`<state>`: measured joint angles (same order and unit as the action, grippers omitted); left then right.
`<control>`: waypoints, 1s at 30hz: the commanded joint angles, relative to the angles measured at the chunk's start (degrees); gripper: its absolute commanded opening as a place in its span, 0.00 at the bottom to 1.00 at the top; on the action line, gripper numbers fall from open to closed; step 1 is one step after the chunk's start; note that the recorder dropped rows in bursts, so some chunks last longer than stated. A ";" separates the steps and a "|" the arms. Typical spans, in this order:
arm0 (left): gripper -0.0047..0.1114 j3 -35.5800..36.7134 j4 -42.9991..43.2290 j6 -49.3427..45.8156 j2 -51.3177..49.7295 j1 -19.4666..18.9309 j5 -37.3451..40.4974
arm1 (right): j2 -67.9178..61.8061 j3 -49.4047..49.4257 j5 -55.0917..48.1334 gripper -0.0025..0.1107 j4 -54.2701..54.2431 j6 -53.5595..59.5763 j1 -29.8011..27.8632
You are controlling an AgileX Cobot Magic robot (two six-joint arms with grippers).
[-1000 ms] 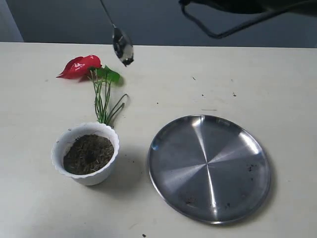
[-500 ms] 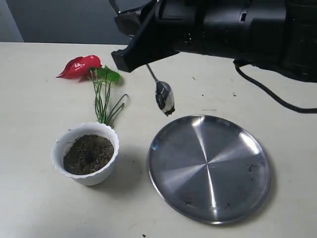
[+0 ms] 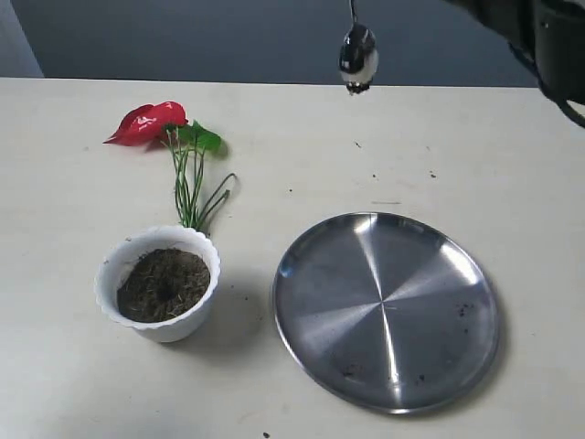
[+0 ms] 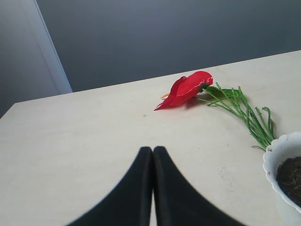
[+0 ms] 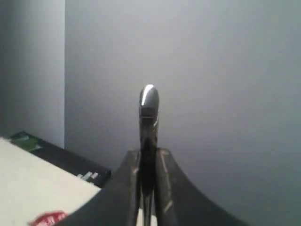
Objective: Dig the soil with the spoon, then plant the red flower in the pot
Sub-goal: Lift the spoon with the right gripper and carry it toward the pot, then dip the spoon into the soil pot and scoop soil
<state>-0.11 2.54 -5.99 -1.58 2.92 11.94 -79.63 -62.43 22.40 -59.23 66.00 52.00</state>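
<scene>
A: Two things changed in the last half second: the big black arm that filled the top of the exterior view has gone almost wholly out of frame, only a dark edge left at the upper right, and the spoon has moved away from the camera. It showed just above the far rim of the steel plate; now it shows high near the top edge, bowl downward, well above the table.

B: Anything in the bowl?

A: A dark bit clings to its lower tip; I cannot tell how much.

B: And who has it?

A: The right gripper. In the right wrist view both fingers are clamped on the handle, with the bowl standing out past them against a grey wall.

B: The left one?

A: The left gripper has its fingers pressed together with nothing between them, over bare table near the red flower.

B: The rest?

A: Unmoved. The flower lies flat, its bloom pointing away and its green stems reaching to just behind the pot. The pot stands upright left of the plate, apart from it, and the soil in it shows a small hollow near the middle. A few dark crumbs lie on the plate.
</scene>
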 commanded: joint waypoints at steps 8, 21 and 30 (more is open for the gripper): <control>0.04 0.11 -0.05 0.18 0.24 0.09 -0.41 | 0.74 15.44 10.43 0.02 50.25 -59.94 0.04; 0.04 0.11 -0.05 0.18 0.24 0.09 -0.41 | -1.48 21.11 15.88 0.02 74.36 -80.46 0.16; 0.04 0.11 -0.15 0.18 0.24 0.09 -0.41 | -12.32 21.11 36.16 0.02 75.89 -82.44 0.16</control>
<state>-0.11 2.54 -5.99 -1.58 2.92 11.94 -89.18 -41.39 50.82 15.97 -15.57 52.19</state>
